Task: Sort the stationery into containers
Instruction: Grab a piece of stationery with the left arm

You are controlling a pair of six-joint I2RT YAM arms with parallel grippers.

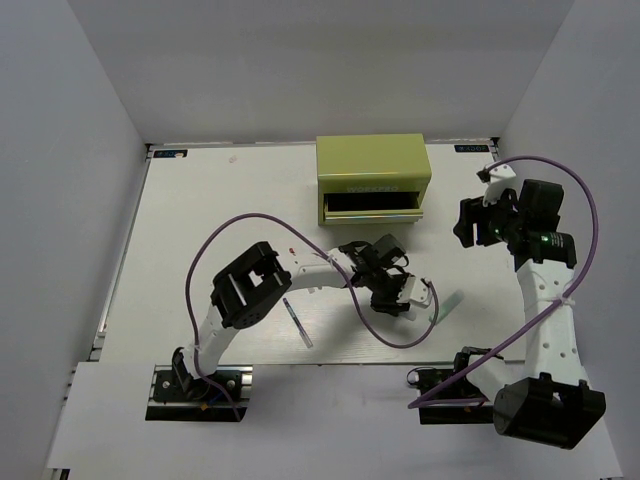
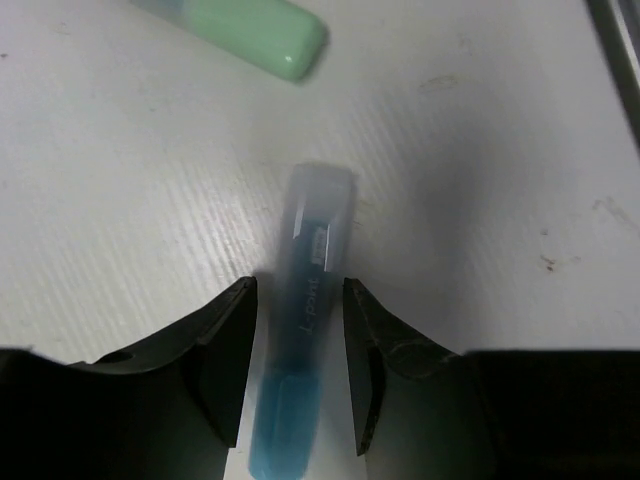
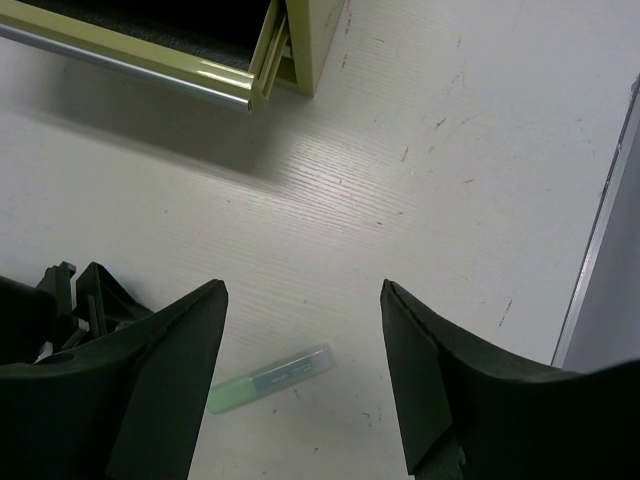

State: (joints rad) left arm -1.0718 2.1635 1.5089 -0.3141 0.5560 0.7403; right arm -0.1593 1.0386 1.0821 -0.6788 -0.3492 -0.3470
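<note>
— What are the left fingers (image 2: 225,340) doing?

— They straddle a short translucent blue marker (image 2: 303,310), one on each side and close against it. Whether they pinch it yet, I cannot tell. It lies flat on the white bench (image 2: 480,150), its long axis running straight out between them, so closing would squeeze across its width.

— And the right fingers (image 3: 160,370)?

— Spread wide, holding nothing, well apart from it. The left arm is nearer.

— Around it?

— A pale green stick (image 2: 265,30) lies near the marker's tip. Farther off stands the olive-green metal tool chest (image 1: 372,165), one drawer (image 1: 372,205) pulled open. Plain white walls enclose everything.
</note>
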